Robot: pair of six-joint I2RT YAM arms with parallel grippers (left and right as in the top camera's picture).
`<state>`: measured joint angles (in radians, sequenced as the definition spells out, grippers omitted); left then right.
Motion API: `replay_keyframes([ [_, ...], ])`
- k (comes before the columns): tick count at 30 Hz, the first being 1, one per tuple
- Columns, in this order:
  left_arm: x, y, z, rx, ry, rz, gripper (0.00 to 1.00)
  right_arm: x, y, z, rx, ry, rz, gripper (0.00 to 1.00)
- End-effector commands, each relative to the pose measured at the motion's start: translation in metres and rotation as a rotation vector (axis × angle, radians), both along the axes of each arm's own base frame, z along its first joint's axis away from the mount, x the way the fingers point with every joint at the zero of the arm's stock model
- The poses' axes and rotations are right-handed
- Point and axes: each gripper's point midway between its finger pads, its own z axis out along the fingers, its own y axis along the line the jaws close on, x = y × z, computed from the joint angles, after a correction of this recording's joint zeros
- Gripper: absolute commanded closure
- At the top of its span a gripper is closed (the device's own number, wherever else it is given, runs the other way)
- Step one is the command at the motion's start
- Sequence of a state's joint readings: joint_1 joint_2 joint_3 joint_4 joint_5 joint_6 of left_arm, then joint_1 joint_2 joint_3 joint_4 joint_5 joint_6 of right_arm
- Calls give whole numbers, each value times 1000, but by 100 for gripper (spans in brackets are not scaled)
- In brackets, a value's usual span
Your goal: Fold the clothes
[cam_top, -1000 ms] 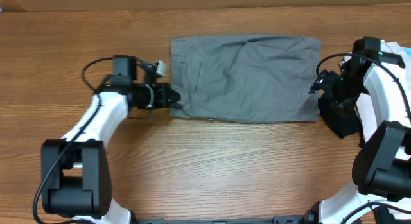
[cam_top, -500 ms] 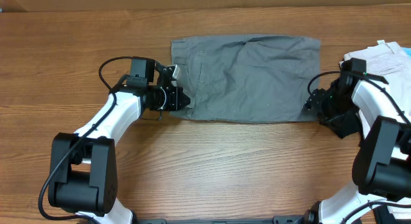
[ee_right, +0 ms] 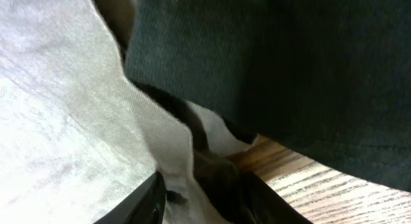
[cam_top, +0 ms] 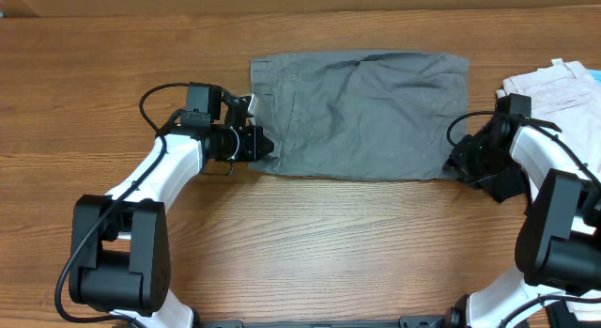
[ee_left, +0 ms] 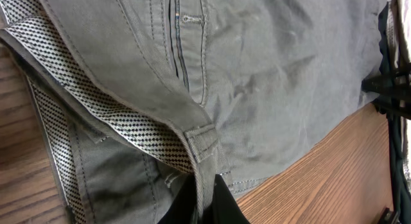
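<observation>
The grey shorts lie spread flat on the wooden table, in the upper middle of the overhead frame. At their left edge the left gripper is clamped tight on the waistband, whose lining is dotted black and white. The right gripper sits at the shorts' lower right corner with grey cloth between its fingers. It has not gripped the cloth yet. Cream-white shorts lie at the right edge.

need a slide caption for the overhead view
Medium-grey cotton shorts flat on a wooden table, left gripper pinching the waistband end, right gripper at the hem end.
</observation>
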<state>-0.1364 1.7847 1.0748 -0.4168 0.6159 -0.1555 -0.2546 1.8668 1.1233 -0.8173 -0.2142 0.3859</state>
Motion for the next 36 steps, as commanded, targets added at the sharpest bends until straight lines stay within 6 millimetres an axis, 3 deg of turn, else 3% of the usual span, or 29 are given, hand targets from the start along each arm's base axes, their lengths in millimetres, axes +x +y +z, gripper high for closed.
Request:
replay_keyframes([
  [1,7,2,1,4,-8,9,96,-2,4,-1,17,-4,-9,60],
  [5,7,2,1,3,-8,10,96,6,2,1,9,-33,-10,96],
  [9,9,-10,21,-77,-16,-28,96,29,-8,34,-4,-70,-17,96],
  [13,23,-13,60,-86,-21,-34,96,64,-23,118,-65,-147,-13,96],
  [15,30,-14,76,-88,-42,-35,96,72,-28,146,-91,-185,-11,96],
  [19,41,-16,101,-93,-87,-37,96,86,-32,178,-115,-260,9,96],
  [23,45,-15,128,-73,-130,-66,96,92,-34,205,-133,-313,24,96],
  [28,48,6,160,61,-162,-2,96,93,-33,249,-155,-379,36,96],
  [32,46,27,204,169,-241,68,96,87,-30,292,-177,-439,55,96],
  [36,39,35,235,203,-317,91,96,80,-28,314,-185,-468,55,96],
])
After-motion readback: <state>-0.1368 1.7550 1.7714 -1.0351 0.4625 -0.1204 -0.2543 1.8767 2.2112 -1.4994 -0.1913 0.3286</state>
